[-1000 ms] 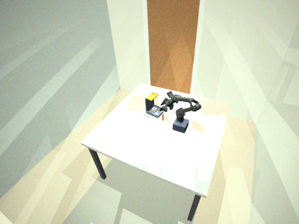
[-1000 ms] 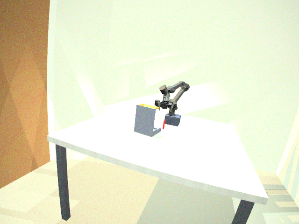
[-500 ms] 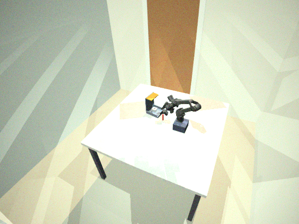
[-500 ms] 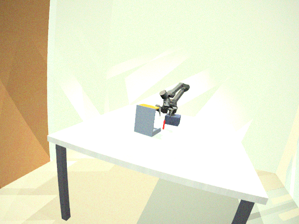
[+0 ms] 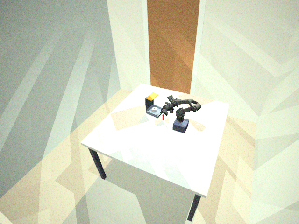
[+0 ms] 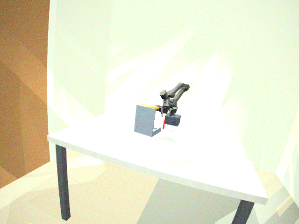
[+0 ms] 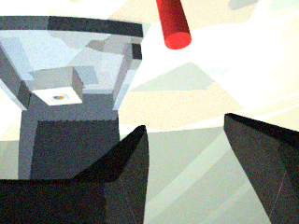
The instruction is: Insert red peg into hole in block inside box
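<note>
The red peg [image 5: 162, 117] stands upright on the table just in front of the box's open side; it also shows in the exterior view [image 6: 164, 124] and in the wrist view [image 7: 168, 7]. The grey box [image 5: 152, 106] has a yellow-topped roof [image 5: 152, 96] and a pale block with a hole [image 7: 58, 90] on its floor. My gripper [image 5: 164, 111] hovers just above the peg, outside the box. In the wrist view its fingers stand partly open with nothing between them; the peg lies ahead of the fingertips.
The arm's dark blue base [image 5: 180, 125] stands to the right of the peg. The box's back wall [image 6: 145, 119] faces the exterior view and hides the block there. The table edges are far from the work area.
</note>
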`<state>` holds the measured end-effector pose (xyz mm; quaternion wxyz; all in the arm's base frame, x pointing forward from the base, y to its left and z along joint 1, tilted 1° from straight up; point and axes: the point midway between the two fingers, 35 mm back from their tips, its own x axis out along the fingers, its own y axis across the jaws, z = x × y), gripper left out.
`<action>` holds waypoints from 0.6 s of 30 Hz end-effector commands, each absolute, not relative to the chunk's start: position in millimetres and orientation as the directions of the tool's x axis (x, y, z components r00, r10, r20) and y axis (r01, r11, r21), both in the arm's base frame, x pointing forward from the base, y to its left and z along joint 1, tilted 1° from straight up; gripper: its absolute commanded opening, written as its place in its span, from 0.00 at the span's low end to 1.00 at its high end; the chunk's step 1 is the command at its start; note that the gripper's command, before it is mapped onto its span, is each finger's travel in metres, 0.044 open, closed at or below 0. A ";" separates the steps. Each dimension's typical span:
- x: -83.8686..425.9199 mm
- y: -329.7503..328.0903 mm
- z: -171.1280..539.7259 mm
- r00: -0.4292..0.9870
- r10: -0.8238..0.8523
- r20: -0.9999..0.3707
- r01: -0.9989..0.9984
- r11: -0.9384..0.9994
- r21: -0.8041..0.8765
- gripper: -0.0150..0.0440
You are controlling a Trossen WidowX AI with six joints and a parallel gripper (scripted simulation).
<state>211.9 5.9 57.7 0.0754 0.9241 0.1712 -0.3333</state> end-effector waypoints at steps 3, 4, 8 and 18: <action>213.9 4.7 52.4 0.717 0.263 -0.645 0.360 -0.933 0.021 0.63; 214.5 4.4 50.8 0.716 0.263 -0.646 0.360 -0.933 0.020 0.63; 216.5 3.6 44.5 0.714 0.264 -0.649 0.360 -0.933 0.017 0.63; 219.7 2.4 28.1 0.706 0.267 -0.656 0.361 -0.933 0.009 0.63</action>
